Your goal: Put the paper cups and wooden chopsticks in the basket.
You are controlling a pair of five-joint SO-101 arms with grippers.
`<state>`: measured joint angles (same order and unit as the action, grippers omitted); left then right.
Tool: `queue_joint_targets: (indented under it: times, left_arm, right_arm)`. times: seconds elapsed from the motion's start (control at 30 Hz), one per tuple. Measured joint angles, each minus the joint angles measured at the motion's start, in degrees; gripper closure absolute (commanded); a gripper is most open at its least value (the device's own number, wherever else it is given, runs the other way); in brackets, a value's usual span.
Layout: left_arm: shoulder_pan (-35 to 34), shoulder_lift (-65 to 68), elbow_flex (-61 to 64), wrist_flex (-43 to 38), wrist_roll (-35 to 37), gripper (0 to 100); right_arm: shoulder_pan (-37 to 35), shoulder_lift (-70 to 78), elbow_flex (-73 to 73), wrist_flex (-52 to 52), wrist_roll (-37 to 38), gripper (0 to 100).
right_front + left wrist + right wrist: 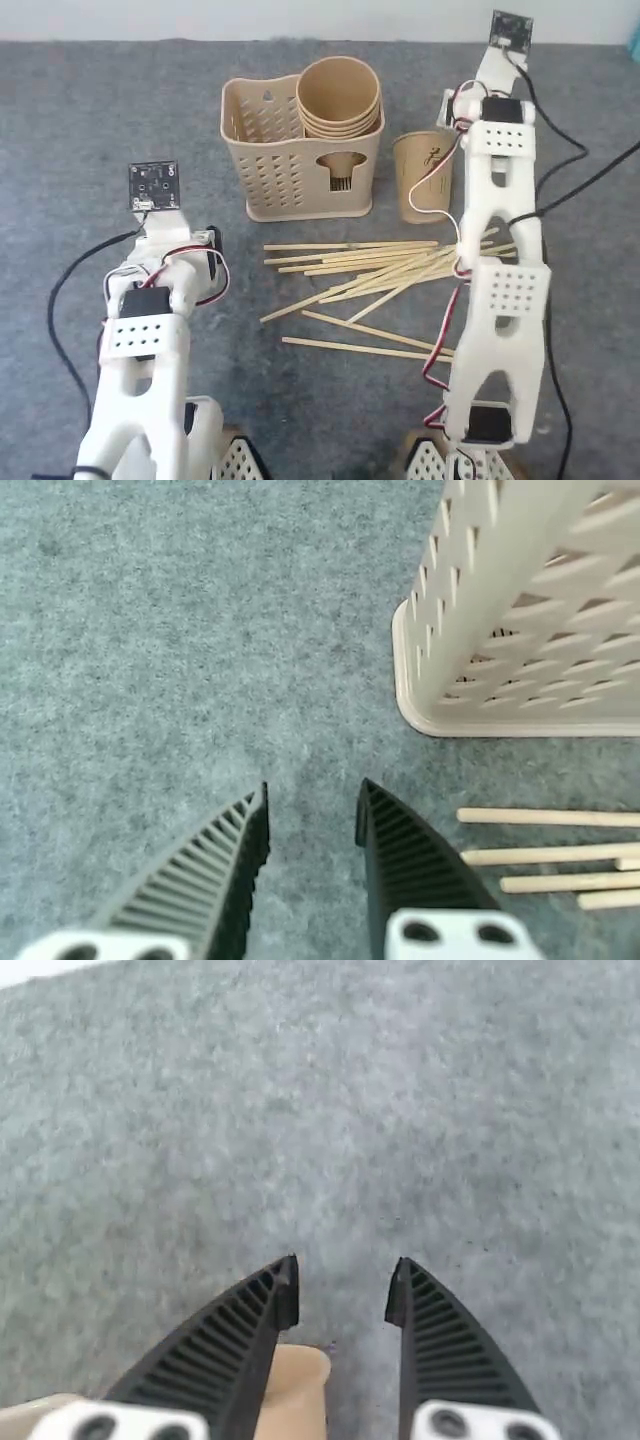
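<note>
A beige perforated basket [290, 165] stands at the back middle, with a stack of paper cups [340, 95] in its right compartment. One more paper cup [424, 175] lies on its side on the felt just right of the basket. Several wooden chopsticks [380, 275] lie scattered in front of the basket. My left gripper [312, 788] is open above bare felt, near the basket's corner [520, 630] and the chopstick ends [545, 817]. My right gripper [345, 1265] is open beyond the lone cup, whose rim [295, 1380] shows beside one finger.
Grey felt covers the whole table [100, 110]. The left arm [150, 330] stands at the front left, the right arm [505, 270] stretches along the right side above some chopstick ends. Cables [590, 150] trail on the right.
</note>
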<state>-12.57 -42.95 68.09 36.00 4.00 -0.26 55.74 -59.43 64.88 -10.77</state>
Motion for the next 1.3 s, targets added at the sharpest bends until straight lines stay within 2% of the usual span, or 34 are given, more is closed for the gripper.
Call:
queue_joint_targets:
  times: [0.13,0.3,0.4,0.5,0.7,1.07,1.3]
  left_arm:
    - [0.0,0.0,0.0,-0.9,0.0,87]
    - [0.0,0.0,0.0,-1.1,0.0,87]
    - [0.0,0.0,0.0,-1.1,0.0,87]
    - [0.0,0.0,0.0,-1.1,0.0,87]
    - [0.0,0.0,0.0,-1.1,0.0,87]
    - [0.0,0.0,0.0,-1.1,-0.1,87]
    - [0.0,0.0,0.0,-1.1,-0.1,87]
  right_arm:
    - [-1.9,9.1,-15.2,11.6,1.1,85.5]
    - [-5.0,14.0,-31.1,28.7,6.5,97.4]
    - [-6.1,14.2,-33.1,34.9,8.4,98.5]
    - [-5.9,13.8,-32.3,35.7,8.8,98.0]
    - [-3.4,5.9,-19.8,35.8,10.9,98.2]
    - [-3.4,-21.2,19.3,35.8,20.6,97.6]
    - [-3.7,-27.0,30.3,35.8,20.9,83.6]
